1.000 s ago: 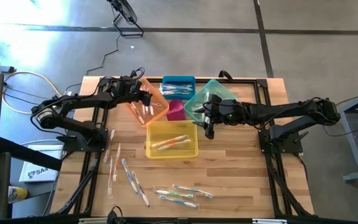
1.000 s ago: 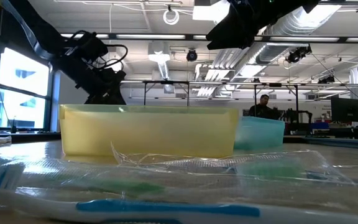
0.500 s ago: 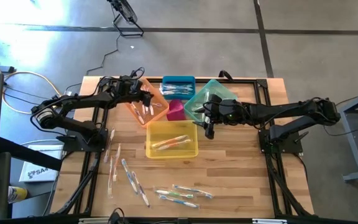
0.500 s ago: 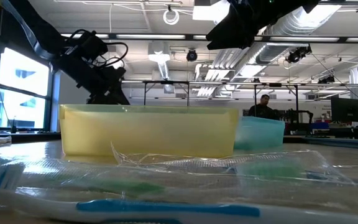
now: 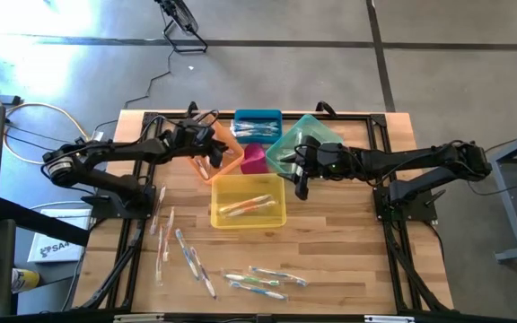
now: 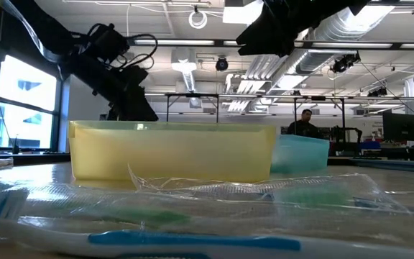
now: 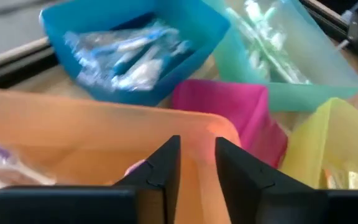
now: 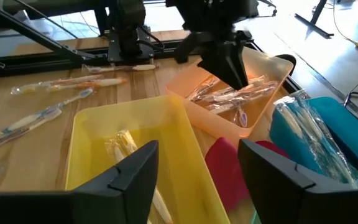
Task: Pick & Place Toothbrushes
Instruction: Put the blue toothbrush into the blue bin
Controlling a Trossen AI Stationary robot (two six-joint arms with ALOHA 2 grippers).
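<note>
Wrapped toothbrushes lie in the orange bin (image 8: pixel 229 94), the yellow bin (image 5: pixel 246 206), the blue bin (image 7: pixel 126 53) and the green bin (image 7: pixel 269 43). More of them lie loose on the table at the near left (image 5: pixel 187 256) and near the front edge (image 5: pixel 258 282). My left gripper (image 7: pixel 197 171) hovers over the orange bin (image 5: pixel 228 160), its fingers a narrow gap apart with nothing between them. My right gripper (image 8: pixel 197 168) hangs open and empty above the yellow bin's (image 5: pixel 218 220) far right corner.
A small pink bin (image 5: pixel 253 160) stands between the orange, blue (image 5: pixel 238 131), green (image 5: pixel 311 135) and yellow bins, all clustered at the table's far middle. Bare wood shows to the right of the yellow bin. A black frame runs along the table's edges.
My left gripper has swung over the orange bin toward the table's near edge and risen slightly. My right arm has kept still.
</note>
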